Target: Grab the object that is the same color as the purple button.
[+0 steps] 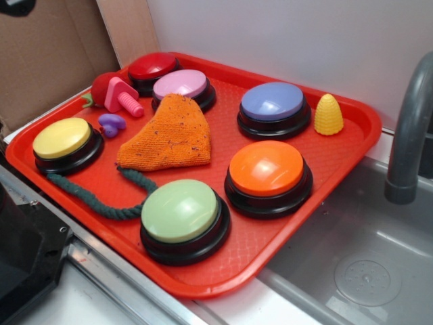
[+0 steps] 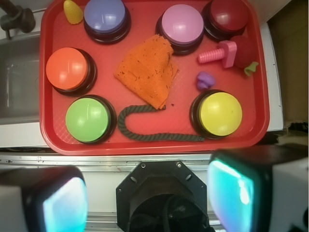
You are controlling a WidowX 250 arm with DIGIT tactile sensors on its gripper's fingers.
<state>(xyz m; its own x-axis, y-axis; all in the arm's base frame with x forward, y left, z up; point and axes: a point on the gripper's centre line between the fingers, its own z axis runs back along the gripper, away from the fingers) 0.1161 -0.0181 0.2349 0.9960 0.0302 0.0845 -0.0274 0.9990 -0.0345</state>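
A red tray [image 1: 352, 128] sits on the counter beside a steel sink [image 1: 365, 271]. The purple heart [image 1: 111, 124] lies on it between the yellow button [image 1: 62, 138] and the pink bolt [image 1: 126, 97] (well apart from the purple button [image 1: 272, 101]). The pincer [image 2: 145, 193] hangs released, above the tray's near edge.

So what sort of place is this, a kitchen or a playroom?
Probably a toy kitchen set up for testing. A grey faucet curves over a metal sink basin, and beside it a red plastic tray holds big coloured push buttons, like the orange one, plus small toys.
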